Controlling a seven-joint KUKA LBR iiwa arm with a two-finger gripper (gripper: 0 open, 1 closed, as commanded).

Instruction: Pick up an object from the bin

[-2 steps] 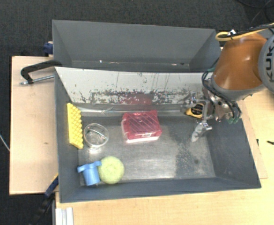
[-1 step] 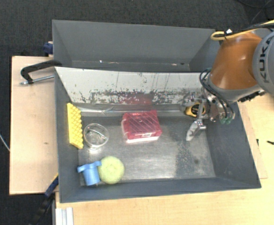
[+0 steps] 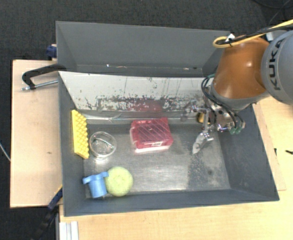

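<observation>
Dark carpet surrounds the grey bin on its pale desk. My end effector hangs over bare floor at the bin's right, half hidden under the orange wrist cover; I cannot tell whether it is apart or together. Nearest, to its left and apart from it, lies a red ridged packet. Farther left are a clear cup, a yellow ridged block, and a green ball touching a blue plastic piece of unclear shape.

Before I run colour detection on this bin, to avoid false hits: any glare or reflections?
Camera view: the bin's shiny back wall mirrors the red box as a reddish smear; the clear cup catches bright highlights; the floor under the claw looks darker, probably the arm's shadow.
</observation>
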